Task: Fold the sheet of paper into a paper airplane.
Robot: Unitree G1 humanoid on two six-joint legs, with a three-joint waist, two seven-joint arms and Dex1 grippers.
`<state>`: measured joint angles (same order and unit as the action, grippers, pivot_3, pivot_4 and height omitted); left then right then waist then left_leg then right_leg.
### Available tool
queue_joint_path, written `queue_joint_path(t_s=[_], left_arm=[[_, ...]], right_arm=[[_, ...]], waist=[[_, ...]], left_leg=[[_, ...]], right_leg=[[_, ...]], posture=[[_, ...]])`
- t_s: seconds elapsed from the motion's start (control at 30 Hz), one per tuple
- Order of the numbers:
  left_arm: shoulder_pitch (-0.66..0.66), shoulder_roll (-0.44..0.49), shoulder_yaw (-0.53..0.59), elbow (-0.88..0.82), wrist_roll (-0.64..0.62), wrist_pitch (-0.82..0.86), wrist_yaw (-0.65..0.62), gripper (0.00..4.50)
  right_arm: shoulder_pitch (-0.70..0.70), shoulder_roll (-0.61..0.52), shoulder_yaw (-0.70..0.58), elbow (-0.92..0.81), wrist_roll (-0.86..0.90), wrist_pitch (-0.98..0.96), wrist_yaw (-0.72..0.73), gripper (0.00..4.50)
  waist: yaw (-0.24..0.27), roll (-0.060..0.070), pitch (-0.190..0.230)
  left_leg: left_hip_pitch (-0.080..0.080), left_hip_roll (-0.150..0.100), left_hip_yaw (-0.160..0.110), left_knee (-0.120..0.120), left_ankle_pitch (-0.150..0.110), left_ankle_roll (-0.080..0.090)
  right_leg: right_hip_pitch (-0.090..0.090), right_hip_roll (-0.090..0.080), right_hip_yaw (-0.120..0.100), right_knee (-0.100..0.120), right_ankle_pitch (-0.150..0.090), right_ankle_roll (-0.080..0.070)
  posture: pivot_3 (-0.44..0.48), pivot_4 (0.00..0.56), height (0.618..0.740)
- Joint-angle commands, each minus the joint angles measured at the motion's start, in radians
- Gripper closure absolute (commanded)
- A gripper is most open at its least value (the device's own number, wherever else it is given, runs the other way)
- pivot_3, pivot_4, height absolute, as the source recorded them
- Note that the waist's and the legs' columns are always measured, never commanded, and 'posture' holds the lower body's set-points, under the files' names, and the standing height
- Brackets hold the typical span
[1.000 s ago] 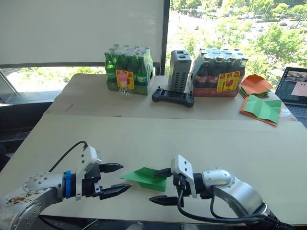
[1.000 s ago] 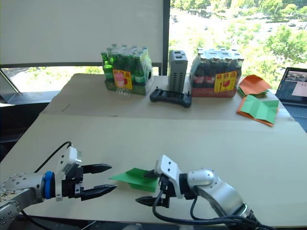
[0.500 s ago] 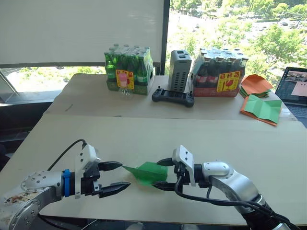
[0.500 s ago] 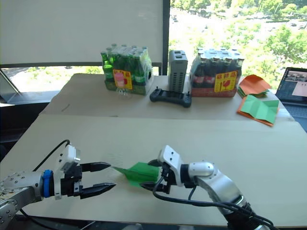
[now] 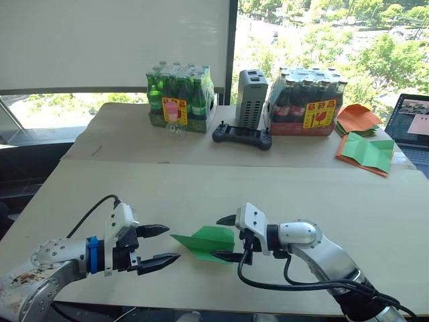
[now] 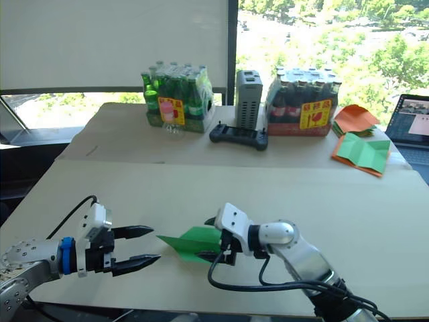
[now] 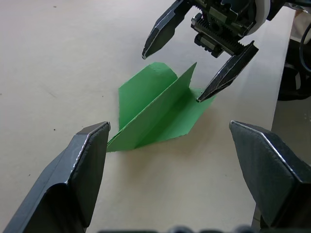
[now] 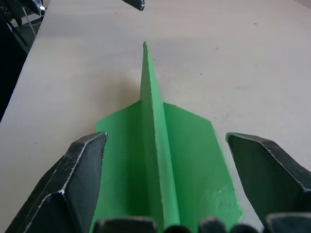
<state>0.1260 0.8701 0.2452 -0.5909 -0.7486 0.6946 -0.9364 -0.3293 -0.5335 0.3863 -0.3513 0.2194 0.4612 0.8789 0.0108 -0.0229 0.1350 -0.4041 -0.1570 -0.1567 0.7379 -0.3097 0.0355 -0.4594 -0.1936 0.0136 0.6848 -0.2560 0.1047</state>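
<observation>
Lying between both spread hands, left hand (image 5: 155, 246) and right hand (image 5: 226, 237), paper airplane (image 5: 204, 241) rests free.

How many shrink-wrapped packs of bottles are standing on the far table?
2. The shrink-wrapped pack of green bottles stands at the robot's left of the grey box-shaped device; the shrink-wrapped pack of dark bottles with red caps stands at its right. Any others could be hidden behind them.

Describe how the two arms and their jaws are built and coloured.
Both arms are silver-grey metal with a white block at the wrist and a looping black cable. The left gripper has a blue band behind its block; the right gripper has none. Each carries two black, tapered, pointed jaws.
</observation>
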Motion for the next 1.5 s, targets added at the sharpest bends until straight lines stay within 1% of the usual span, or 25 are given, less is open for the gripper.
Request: queue_joint_path(t_s=[0.03, 0.07, 0.1, 0.13, 0.23, 0.3, 0.37, 0.43, 0.47, 0.7, 0.83, 0.9, 0.97, 1.03, 1.13, 1.2, 1.37, 1.5], left_arm=[[-0.015, -0.003, -0.004, -0.008, -0.002, -0.025, -0.012, 0.3], [-0.016, -0.004, -0.005, -0.008, -0.003, -0.026, -0.012, 0.29], [-0.018, -0.004, -0.007, -0.008, -0.002, -0.026, -0.011, 0.29], [-0.018, -0.005, -0.007, -0.007, -0.001, -0.027, -0.012, 0.29], [-0.018, -0.005, -0.011, -0.005, 0.002, -0.03, -0.013, 0.29], [-0.018, -0.005, -0.013, -0.004, 0.001, -0.03, -0.012, 0.29], [-0.02, -0.004, -0.013, -0.005, -0.001, -0.03, -0.011, 0.29], [-0.021, -0.003, -0.013, -0.004, -0.001, -0.031, -0.009, 0.29], [-0.021, -0.003, -0.013, -0.005, 0.0, -0.031, -0.009, 0.29], [-0.04, -0.002, -0.013, -0.007, -0.006, -0.023, 0.0, 0.29], [-0.076, -0.022, -0.02, -0.021, -0.026, -0.018, 0.023, 0.29], [-0.122, -0.046, -0.031, -0.023, -0.027, -0.024, 0.049, 0.29], [-0.168, -0.076, -0.041, -0.02, -0.022, -0.029, 0.077, 0.29], [-0.26, -0.134, -0.065, -0.019, -0.025, -0.029, 0.14, 0.29], [-0.336, -0.186, -0.073, -0.035, -0.089, 0.009, 0.184, 0.29], [-0.358, -0.189, -0.092, -0.046, -0.103, 0.026, 0.184, 0.29], [-0.382, -0.185, -0.157, -0.045, -0.091, 0.032, 0.169, 0.29], [-0.388, -0.175, -0.196, -0.041, -0.063, 0.021, 0.157, 0.29]], right_arm=[[0.002, 0.003, 0.006, -0.003, -0.029, -0.051, -0.002, 0.4], [0.004, 0.004, 0.006, -0.001, -0.033, -0.055, 0.0, 0.68], [0.005, 0.005, 0.006, -0.001, -0.036, -0.056, 0.001, 1.07], [0.008, 0.005, 0.009, -0.003, -0.043, -0.059, 0.001, 1.29], [0.023, 0.003, 0.018, -0.014, -0.053, -0.06, 0.006, 2.42], [0.029, 0.003, 0.02, -0.015, -0.057, -0.06, 0.007, 3.04], [0.032, 0.003, 0.022, -0.013, -0.061, -0.063, 0.007, 3.8], [0.034, 0.001, 0.027, -0.007, -0.07, -0.068, 0.008, 4.41], [0.035, 0.002, 0.029, -0.005, -0.073, -0.07, 0.008, 4.47], [0.03, 0.013, 0.007, -0.009, -0.065, -0.07, 0.006, 4.47], [0.007, 0.041, -0.118, -0.012, 0.017, -0.01, -0.035, 4.47], [-0.021, 0.039, -0.213, 0.035, 0.024, 0.004, -0.09, 4.47], [-0.046, 0.038, -0.276, 0.079, 0.014, 0.005, -0.143, 4.47], [-0.11, 0.044, -0.375, 0.181, -0.043, 0.034, -0.294, 4.47], [-0.155, 0.066, -0.483, 0.244, -0.072, 0.1, -0.464, 4.47], [-0.153, 0.063, -0.523, 0.265, -0.092, 0.129, -0.531, 4.47], [-0.148, 0.045, -0.612, 0.335, -0.157, 0.21, -0.695, 4.47], [-0.139, 0.05, -0.647, 0.353, -0.166, 0.267, -0.748, 4.47]], waist=[[0.0, 0.0, 0.0], [0.0, 0.0, 0.0], [0.0, 0.0, 0.0], [0.0, 0.0, 0.0], [0.0, 0.0, 0.0], [0.0, 0.0, 0.0], [-0.001, 0.0, 0.0], [0.0, 0.0, 0.0], [0.0, 0.0, 0.0], [0.0, 0.0, 0.0], [0.001, 0.0, 0.0], [0.001, 0.0, 0.0], [0.004, 0.0, 0.0], [0.005, 0.0, 0.0], [0.004, 0.0, 0.0], [0.002, 0.0, 0.0], [-0.006, 0.0, 0.0], [-0.007, 0.0, 0.0]], left_leg=[[0.0, 0.0, 0.0, 0.0, 0.0, 0.0], [0.0, 0.0, 0.0, 0.0, 0.0, 0.0], [0.0, 0.0, 0.0, 0.0, 0.0, 0.0], [0.0, 0.0, 0.0, 0.0, 0.0, 0.0], [0.0, 0.0, 0.0, 0.0, 0.0, 0.0], [0.0, 0.0, 0.0, 0.0, 0.0, 0.0], [0.0, 0.0, 0.0, 0.0, 0.0, 0.0], [0.0, 0.0, 0.0, 0.0, 0.0, 0.0], [0.0, 0.0, 0.0, 0.0, 0.0, 0.0], [0.0, 0.0, 0.0, 0.0, 0.0, 0.0], [0.0, 0.0, 0.0, 0.0, 0.0, 0.0], [0.0, 0.0, 0.0, 0.001, 0.0, 0.0], [0.0, -0.001, 0.0, 0.002, 0.0, 0.0], [0.0, -0.001, 0.0, 0.002, 0.0, 0.0], [-0.002, -0.001, 0.0, 0.004, 0.0, 0.0], [-0.002, -0.001, 0.0, 0.006, 0.0, 0.0], [-0.003, -0.001, 0.001, 0.007, 0.0, 0.0], [-0.003, -0.001, 0.002, 0.009, 0.0, 0.0]], right_leg=[[0.0, 0.0, 0.0, 0.0, 0.0, 0.0], [0.0, 0.0, 0.0, 0.0, 0.0, 0.0], [0.0, 0.0, 0.0, 0.0, 0.0, 0.0], [0.0, 0.0, 0.0, 0.0, 0.0, 0.0], [0.0, 0.0, 0.0, 0.0, 0.0, 0.0], [0.0, 0.0, 0.0, 0.0, 0.0, 0.0], [0.0, 0.0, 0.0, 0.0, 0.0, 0.0], [0.0, 0.0, 0.0, 0.0, 0.0, 0.0], [0.0, 0.0, 0.0, 0.0, 0.0, 0.0], [0.0, 0.0, 0.0, 0.0, 0.0, 0.0], [0.0, 0.0, 0.0, 0.0, 0.0, 0.0], [0.0, 0.0, 0.0, 0.0, 0.0, 0.0], [0.0, 0.0, 0.0, 0.001, 0.0, 0.0], [0.001, 0.0, 0.0, 0.001, 0.0, 0.0], [0.0, 0.0, 0.0, 0.002, 0.001, 0.0], [-0.001, 0.0, 0.0, 0.004, 0.001, 0.0], [-0.002, 0.0, 0.002, 0.005, 0.0, 0.0], [-0.003, 0.0, 0.003, 0.008, 0.0, 0.0]], posture=[[0.0, 0.15, 0.675], [0.0, 0.15, 0.675], [0.0, 0.15, 0.675], [0.0, 0.15, 0.675], [0.0, 0.15, 0.675], [0.0, 0.15, 0.675], [0.0, 0.15, 0.675], [0.0, 0.15, 0.675], [0.0, 0.15, 0.675], [0.0, 0.15, 0.675], [0.0, 0.15, 0.675], [0.0, 0.15, 0.675], [0.0, 0.15, 0.675], [0.0, 0.15, 0.675], [0.0, 0.15, 0.675], [0.0, 0.15, 0.675], [0.0, 0.15, 0.675], [0.0, 0.15, 0.675]])
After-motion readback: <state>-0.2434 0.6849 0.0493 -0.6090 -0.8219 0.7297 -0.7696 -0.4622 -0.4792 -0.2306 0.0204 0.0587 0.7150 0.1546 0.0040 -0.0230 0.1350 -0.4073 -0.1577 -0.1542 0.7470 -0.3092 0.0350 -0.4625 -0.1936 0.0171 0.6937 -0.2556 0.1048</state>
